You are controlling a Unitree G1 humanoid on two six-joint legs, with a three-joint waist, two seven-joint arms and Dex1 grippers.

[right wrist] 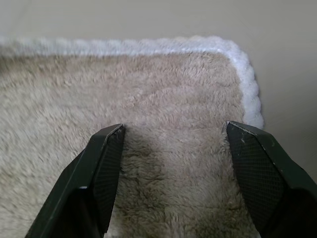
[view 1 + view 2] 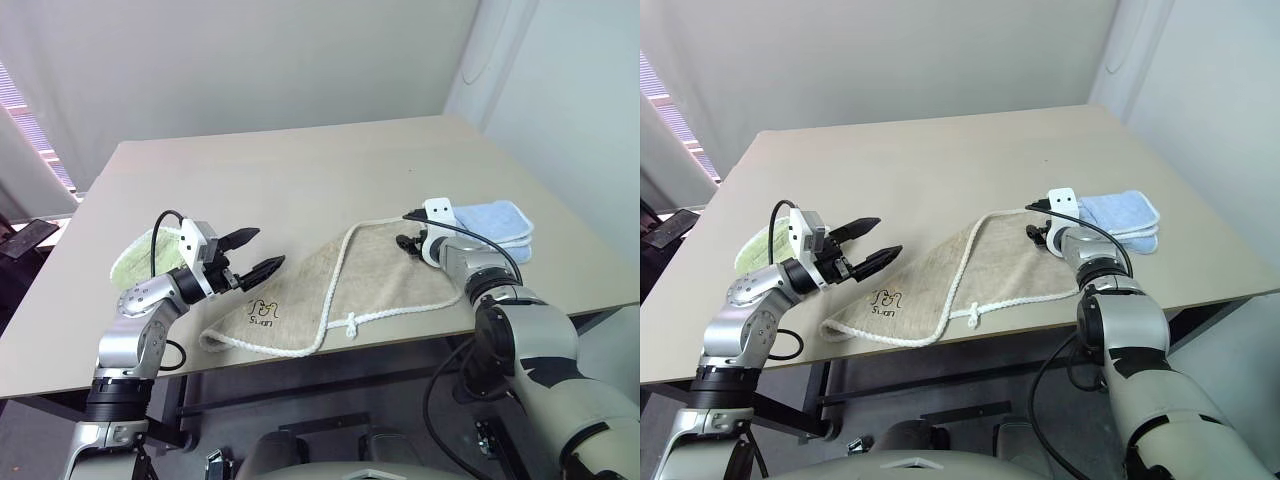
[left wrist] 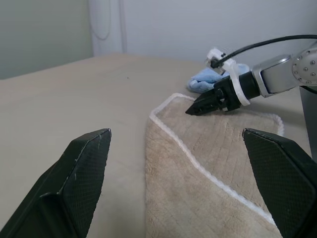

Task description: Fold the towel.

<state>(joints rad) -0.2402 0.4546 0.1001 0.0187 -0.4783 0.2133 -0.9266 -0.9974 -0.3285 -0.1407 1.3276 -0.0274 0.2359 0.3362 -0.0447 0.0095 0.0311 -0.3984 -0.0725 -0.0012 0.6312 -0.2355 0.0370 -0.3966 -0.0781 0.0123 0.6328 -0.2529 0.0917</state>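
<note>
The beige towel (image 2: 375, 270) lies folded on the front part of the table, with white corded edging and a small dark logo (image 2: 262, 311) near its left end. My left gripper (image 2: 264, 249) hovers open just left of the towel, level with the table, and holds nothing. My right gripper (image 1: 174, 128) is open at the towel's right far corner (image 1: 237, 64), its fingers (image 1: 106, 158) apart just over the pile. In the left wrist view the right gripper (image 3: 197, 107) points down onto the towel (image 3: 198, 163).
A light blue folded cloth (image 2: 497, 224) lies right behind my right gripper. A light green folded cloth (image 2: 132, 257) lies behind my left arm near the table's left edge. The tan table (image 2: 300, 170) stretches back bare; its front edge runs just below the towel.
</note>
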